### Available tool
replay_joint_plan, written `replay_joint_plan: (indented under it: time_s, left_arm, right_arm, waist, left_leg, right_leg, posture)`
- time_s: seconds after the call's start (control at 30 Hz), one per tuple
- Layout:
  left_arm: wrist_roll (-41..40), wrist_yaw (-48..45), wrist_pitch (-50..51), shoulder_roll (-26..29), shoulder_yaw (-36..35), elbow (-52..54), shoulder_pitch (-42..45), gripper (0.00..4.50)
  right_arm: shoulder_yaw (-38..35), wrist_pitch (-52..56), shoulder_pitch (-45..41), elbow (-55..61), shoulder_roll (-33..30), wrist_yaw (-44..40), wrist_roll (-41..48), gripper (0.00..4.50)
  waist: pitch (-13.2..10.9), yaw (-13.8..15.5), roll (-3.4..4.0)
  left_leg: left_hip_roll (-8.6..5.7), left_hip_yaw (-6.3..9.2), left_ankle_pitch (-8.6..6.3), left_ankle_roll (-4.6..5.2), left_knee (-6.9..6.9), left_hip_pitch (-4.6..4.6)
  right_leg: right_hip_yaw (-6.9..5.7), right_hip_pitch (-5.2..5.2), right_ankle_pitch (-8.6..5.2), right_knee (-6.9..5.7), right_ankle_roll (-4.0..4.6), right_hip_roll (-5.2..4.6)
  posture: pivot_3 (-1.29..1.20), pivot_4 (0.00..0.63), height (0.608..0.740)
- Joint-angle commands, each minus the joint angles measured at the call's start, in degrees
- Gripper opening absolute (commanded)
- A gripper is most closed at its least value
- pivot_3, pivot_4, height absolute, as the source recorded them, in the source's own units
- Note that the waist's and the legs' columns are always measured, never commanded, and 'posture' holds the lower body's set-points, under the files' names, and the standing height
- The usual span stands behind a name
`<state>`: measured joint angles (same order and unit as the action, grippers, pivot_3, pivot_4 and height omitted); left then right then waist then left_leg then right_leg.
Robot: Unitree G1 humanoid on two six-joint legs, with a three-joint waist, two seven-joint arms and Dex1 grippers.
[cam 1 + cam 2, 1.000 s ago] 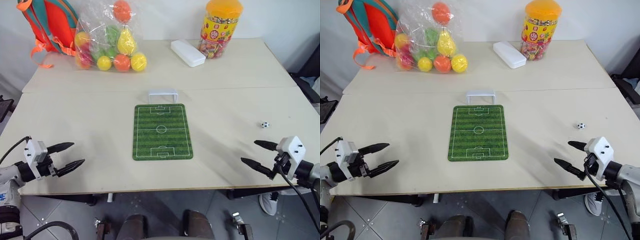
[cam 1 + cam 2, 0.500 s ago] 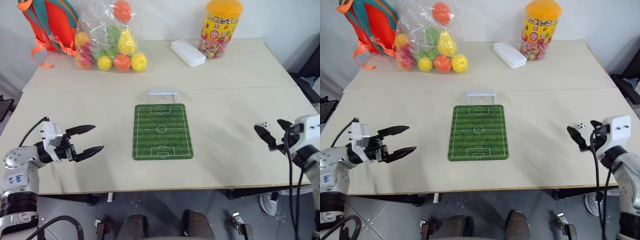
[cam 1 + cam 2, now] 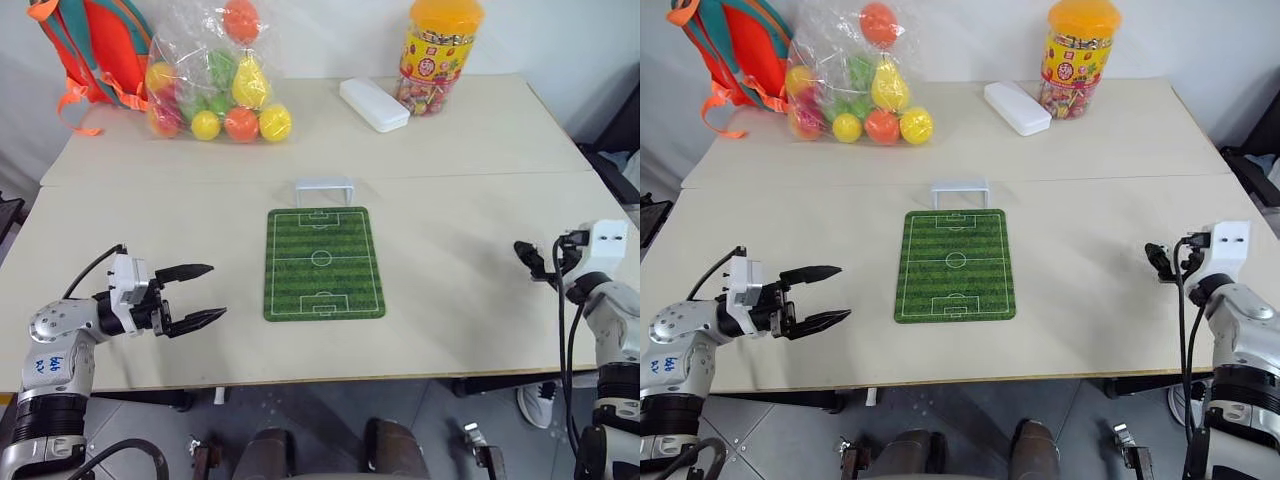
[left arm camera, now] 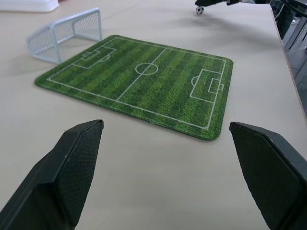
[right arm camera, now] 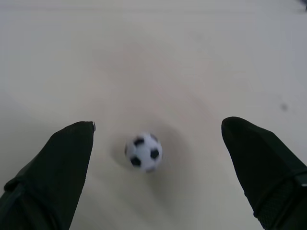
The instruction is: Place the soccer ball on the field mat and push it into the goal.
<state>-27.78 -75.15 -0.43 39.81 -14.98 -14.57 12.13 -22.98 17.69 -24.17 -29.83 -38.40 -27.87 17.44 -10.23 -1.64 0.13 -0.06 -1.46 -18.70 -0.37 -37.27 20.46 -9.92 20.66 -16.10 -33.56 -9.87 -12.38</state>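
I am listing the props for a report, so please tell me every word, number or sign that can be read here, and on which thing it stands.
No text can be quoted as it reads.
Jar: colourful printed label, too small to read.
Left arm: blue handwritten marks, too blurred to read.
Mat: white pitch lines, no words.
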Motion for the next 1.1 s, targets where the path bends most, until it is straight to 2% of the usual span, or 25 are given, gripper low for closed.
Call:
replay_joint_plan:
  time_s: [0.03, 0.4, 0.5, 0.8, 0.97, 1.1]
  left_arm:
    - [-1.27, 0.14, -0.03, 0.54, -1.13, 1.72, -0.45, 4.50]
    - [-0.75, 0.51, -0.54, 0.00, -0.56, 0.25, 1.14, 4.50]
    - [-0.65, 0.47, -0.70, -0.08, -0.48, -0.12, 1.41, 4.50]
    - [-0.51, 0.53, -1.62, -0.50, -0.45, -0.74, 1.62, 4.50]
    - [-0.50, 0.42, -2.32, -0.72, -0.28, -1.28, 1.85, 4.50]
    - [-0.32, -2.27, -4.06, -0.44, 0.30, -3.22, 2.21, 4.50]
  right_arm:
    - [-0.34, -2.57, -1.07, -2.14, 0.36, 0.07, -0.31, 4.45]
    - [0.98, -7.59, -5.28, -11.84, 0.55, -1.10, -1.40, 4.45]
    - [1.48, -8.36, -6.25, -13.84, 0.77, -1.71, -1.61, 3.87]
    - [2.60, -8.90, -5.50, -11.38, 1.66, -2.11, -1.10, 0.86]
    - [3.04, -6.68, -2.37, -0.83, 1.03, -3.02, -0.33, 0.85]
    - [9.02, 5.29, 3.00, 25.05, -2.26, -8.32, 2.43, 0.85]
  waist:
    - [0.00, 0.00, 0.00]
    - [0.00, -0.10, 0.00]
    - [0.00, -0.24, 0.00]
    - [0.00, -0.14, 0.00]
    - [0.00, -0.03, 0.01]
    - [-0.08, 0.05, 0.14]
  left_leg:
    - [0.00, 0.00, 0.00, 0.00, -0.02, 0.00]
    - [0.01, -0.01, 0.00, 0.00, -0.07, -0.02]
    - [0.01, -0.02, 0.00, 0.00, -0.07, -0.03]
    - [0.01, -0.03, 0.00, 0.00, -0.15, -0.03]
    - [0.02, -0.02, 0.00, 0.00, -0.12, -0.03]
    - [0.02, -0.02, 0.00, 0.00, -0.07, 0.04]
  right_leg:
    - [0.00, 0.00, 0.00, -0.01, 0.00, 0.00]
    - [0.04, -0.02, 0.00, -0.02, 0.00, 0.00]
    - [0.05, -0.02, 0.00, -0.02, 0.00, 0.00]
    - [0.06, -0.07, 0.01, -0.04, 0.00, 0.00]
    - [0.06, -0.03, 0.02, -0.06, 0.00, 0.00]
    - [0.06, 0.06, 0.02, -0.05, 0.00, 0.01]
  posture:
    - [0.00, 0.150, 0.740]
    - [0.00, 0.150, 0.740]
    - [0.00, 0.150, 0.740]
    - [0.00, 0.150, 0.740]
    - [0.00, 0.150, 0.740]
    - [0.00, 0.150, 0.740]
